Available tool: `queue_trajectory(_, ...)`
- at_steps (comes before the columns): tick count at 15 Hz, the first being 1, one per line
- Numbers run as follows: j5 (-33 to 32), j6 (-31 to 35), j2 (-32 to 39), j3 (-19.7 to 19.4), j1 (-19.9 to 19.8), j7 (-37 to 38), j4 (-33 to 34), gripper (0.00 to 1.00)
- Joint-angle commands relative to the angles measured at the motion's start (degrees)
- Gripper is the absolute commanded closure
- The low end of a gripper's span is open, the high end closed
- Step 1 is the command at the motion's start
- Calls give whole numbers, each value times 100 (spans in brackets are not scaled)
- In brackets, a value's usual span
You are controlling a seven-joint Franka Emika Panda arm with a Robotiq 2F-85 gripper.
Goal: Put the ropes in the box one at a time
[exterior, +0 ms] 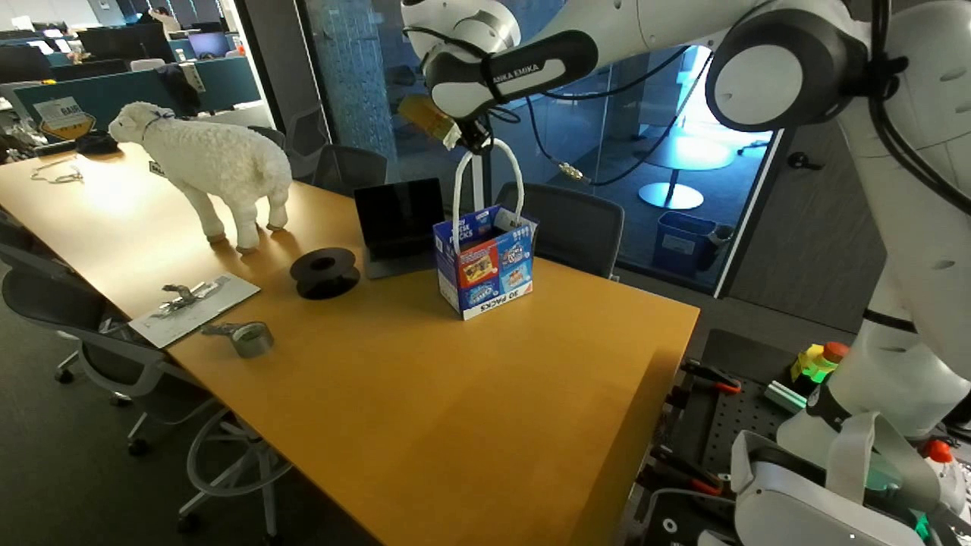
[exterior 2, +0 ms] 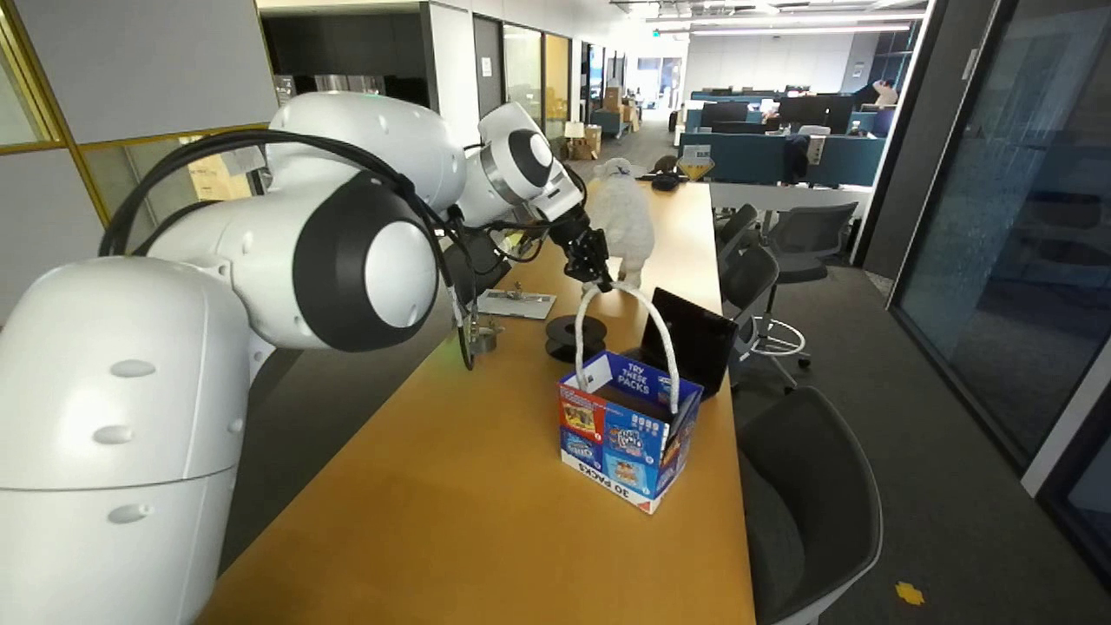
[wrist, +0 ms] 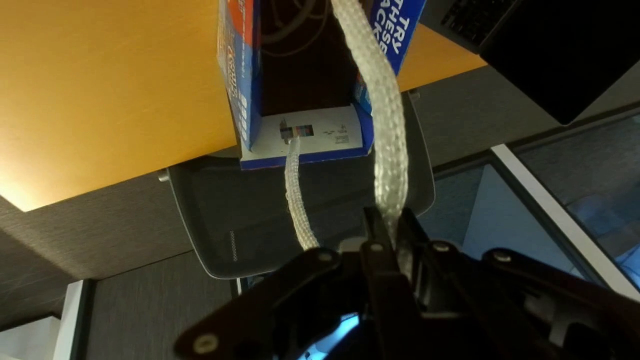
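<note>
Pincer (wrist: 391,225) gripping white rope (wrist: 388,115), blue box (exterior 2: 616,443) below ("30 PACKS"), "EMIKA" arm (exterior: 660,26)

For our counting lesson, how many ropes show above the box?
1: a white rope arching above the blue box, pinched near its top by the fingers. Others may lie in the box's dark inside.

Table (exterior: 455,394) with box (exterior: 482,277), laptop (exterior: 402,220), spool (exterior: 326,283), sheep (exterior: 216,155)
</note>
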Motion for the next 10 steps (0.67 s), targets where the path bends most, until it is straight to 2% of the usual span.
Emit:
queue_trajectory(1,148,203,104,140,-77,-204,67,95)
queue_trajectory(4,268,199,188,180,-91,-286,71,95)
queue_trajectory(5,356,156,216,204,-109,-322,95,90)
queue_trajectory(6,432,139,234,225,-129,-399,95,64)
queue_trajectory(8,531,114,241,232,-131,-497,73,57)
queue_trajectory(10,585,71,212,234,-118,-628,32,41)
